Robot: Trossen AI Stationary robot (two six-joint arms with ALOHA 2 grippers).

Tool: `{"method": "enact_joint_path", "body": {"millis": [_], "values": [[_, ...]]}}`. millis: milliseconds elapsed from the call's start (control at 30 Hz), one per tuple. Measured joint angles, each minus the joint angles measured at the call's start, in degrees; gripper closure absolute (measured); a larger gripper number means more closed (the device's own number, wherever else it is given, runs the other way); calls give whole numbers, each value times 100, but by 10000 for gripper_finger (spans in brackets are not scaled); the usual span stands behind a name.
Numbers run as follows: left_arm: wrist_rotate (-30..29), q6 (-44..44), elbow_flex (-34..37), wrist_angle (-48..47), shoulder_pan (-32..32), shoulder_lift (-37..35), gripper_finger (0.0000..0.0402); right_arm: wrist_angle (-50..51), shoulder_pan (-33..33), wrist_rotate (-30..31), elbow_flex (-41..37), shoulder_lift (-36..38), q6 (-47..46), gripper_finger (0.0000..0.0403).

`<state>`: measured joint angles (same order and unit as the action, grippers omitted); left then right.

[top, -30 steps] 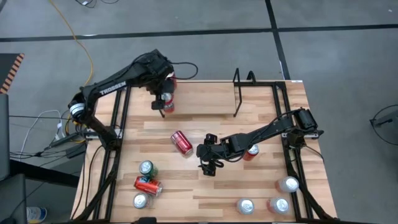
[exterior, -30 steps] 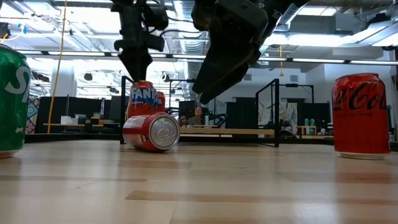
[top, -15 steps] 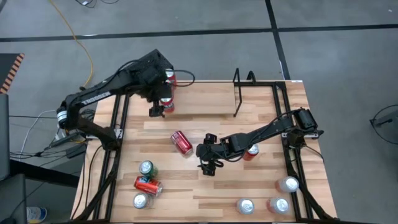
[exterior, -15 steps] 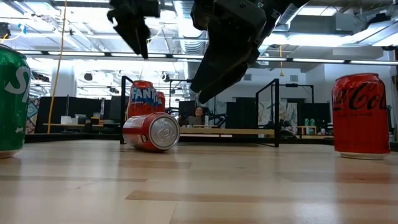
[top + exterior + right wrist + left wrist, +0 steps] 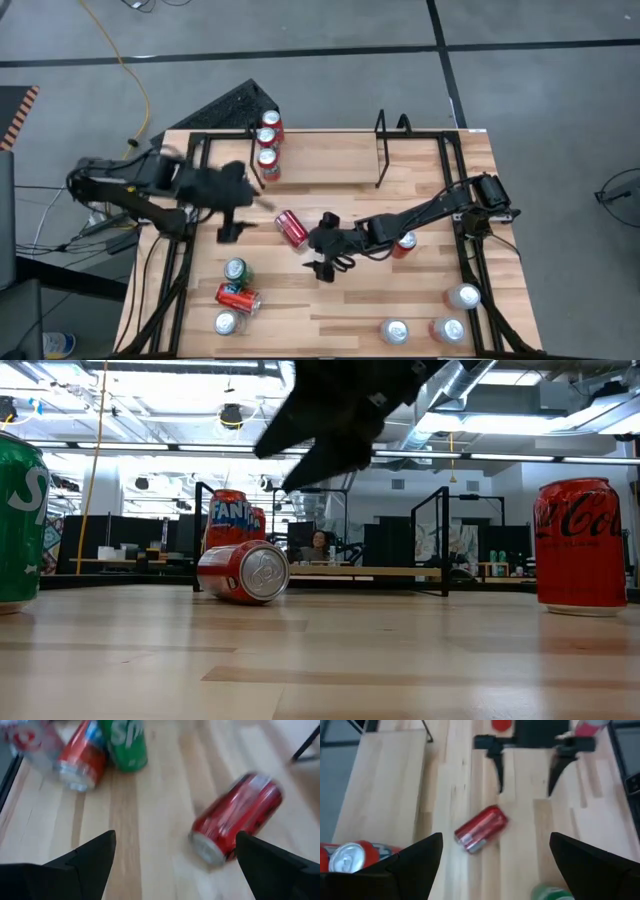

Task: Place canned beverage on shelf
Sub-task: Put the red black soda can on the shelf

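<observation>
Toppled red cylindrical can (image 5: 292, 229) on pale wood-grain table (image 5: 420, 300), open left gripper (image 5: 232, 216) at its nine o'clock, open right gripper (image 5: 324, 262) at four, thin black wire shelf (image 5: 390, 150) at one.

A pale wooden counter (image 5: 330, 310) edged by black rails (image 5: 198, 170) carries a thin black wire shelf (image 5: 381, 150) at its far side. Three cans (image 5: 267, 148) stand upright at the far left corner. A red can (image 5: 292, 229) lies on its side near the middle. A green can (image 5: 236, 270) stands beside a toppled orange-red can (image 5: 238, 297). Several silver-topped cans (image 5: 395, 331) stand along the near edge.
</observation>
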<state>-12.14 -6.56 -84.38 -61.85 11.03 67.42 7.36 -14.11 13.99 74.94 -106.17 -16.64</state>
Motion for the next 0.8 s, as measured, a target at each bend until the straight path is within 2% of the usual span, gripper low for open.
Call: {"method": "enact_joint_path", "body": {"millis": [200,367,533,633,733,800], "values": [[-1886,-1009,0,113,1910,134,46,-482,0,939,0,0,-25,19],[-3252,-1359,0,431,3048,553,46,-200,2,1633,0,0,-531,19],[-4143,-1402,2,497,3603,1154,46,211,0,1579,0,0,-1193,19],[-4587,-1420,2,491,3696,1526,46,313,-6,1194,0,0,-1505,19],[-4763,-1510,2,504,3698,1906,46,195,-53,707,0,0,-1695,19],[-4842,-1505,2,546,3698,2162,46,55,-121,620,0,0,-1779,19]]}}
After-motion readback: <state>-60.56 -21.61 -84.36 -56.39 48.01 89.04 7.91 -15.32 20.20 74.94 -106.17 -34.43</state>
